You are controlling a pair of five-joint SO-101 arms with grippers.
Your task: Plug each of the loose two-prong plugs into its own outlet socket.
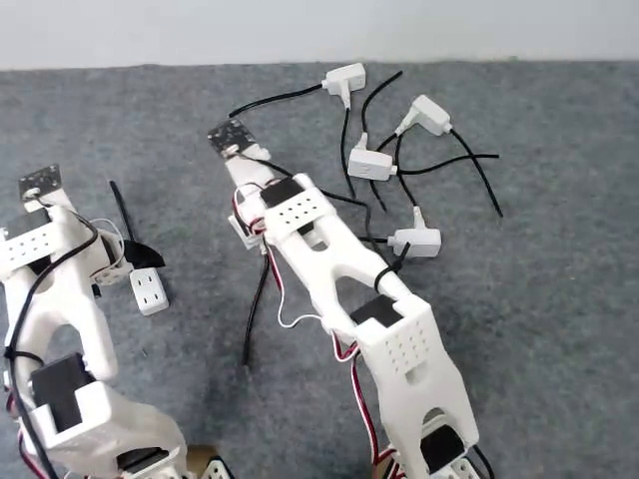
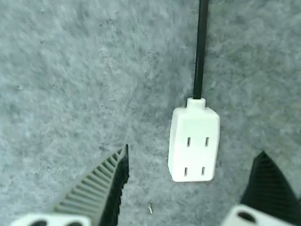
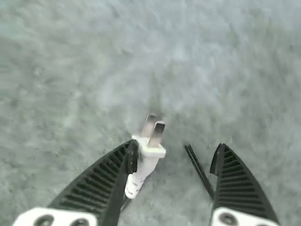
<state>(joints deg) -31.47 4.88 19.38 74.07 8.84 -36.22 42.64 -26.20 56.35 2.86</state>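
Left gripper [image 2: 194,153]: jaws spread wide, gripping nothing. The white outlet socket [image 2: 194,136] lies flat on the grey carpet [image 2: 70,70] between the two tips, slots up, its black cord [image 2: 201,47] running straight away from the jaws.

Right gripper [image 3: 178,145]: jaws parted, not clamped. The two-prong plug [image 3: 146,157] rests against one jaw's inner face, prongs pointing out past the tips. A thin black lead [image 3: 197,169] lies beside the other jaw.

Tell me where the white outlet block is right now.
The outlet block lies flat on the grey carpet at the left of the high view, between the fingertips of the open left hand.
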